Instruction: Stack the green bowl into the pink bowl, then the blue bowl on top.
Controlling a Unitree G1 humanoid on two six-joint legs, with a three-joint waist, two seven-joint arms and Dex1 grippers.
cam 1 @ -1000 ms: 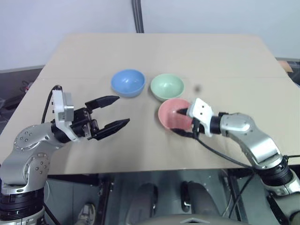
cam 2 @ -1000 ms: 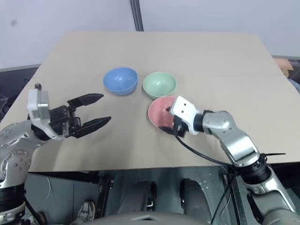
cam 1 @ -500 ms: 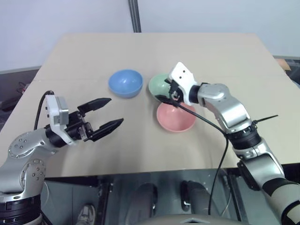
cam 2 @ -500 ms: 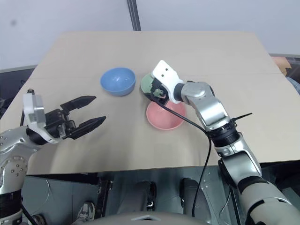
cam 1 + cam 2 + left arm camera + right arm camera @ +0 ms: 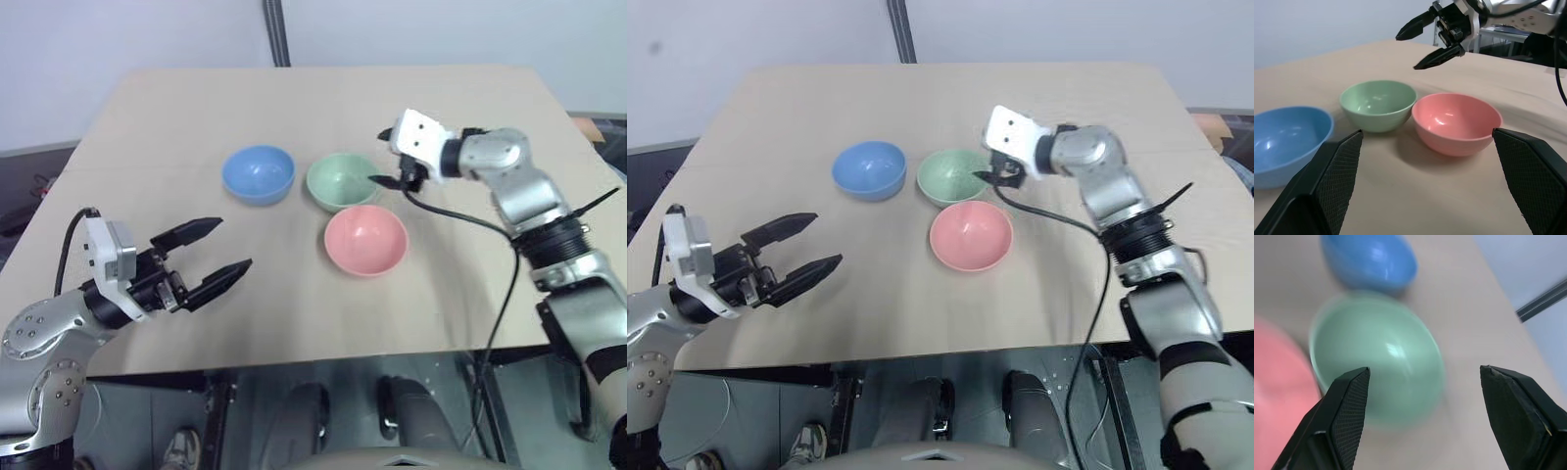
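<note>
Three small bowls stand on the tan table (image 5: 460, 294). The blue bowl (image 5: 259, 173) is at the left, the green bowl (image 5: 343, 181) beside it, and the pink bowl (image 5: 365, 240) just nearer, all empty. My right gripper (image 5: 380, 159) hovers open at the green bowl's right rim, holding nothing. Its wrist view looks down into the green bowl (image 5: 1376, 377) between its fingers (image 5: 1342, 421). My left gripper (image 5: 233, 244) is open and empty over the table's near left, pointing toward the bowls. From its wrist camera I see the right gripper (image 5: 1406, 51) above the bowls.
A black cable (image 5: 490, 284) hangs from my right wrist across the table's right side. A dark post (image 5: 274, 34) rises behind the far edge. The near table edge runs just below my left gripper.
My right gripper has lifted off the pink bowl and swung back and to the right, to the green bowl's right rim. The left gripper has barely shifted and stays open.
</note>
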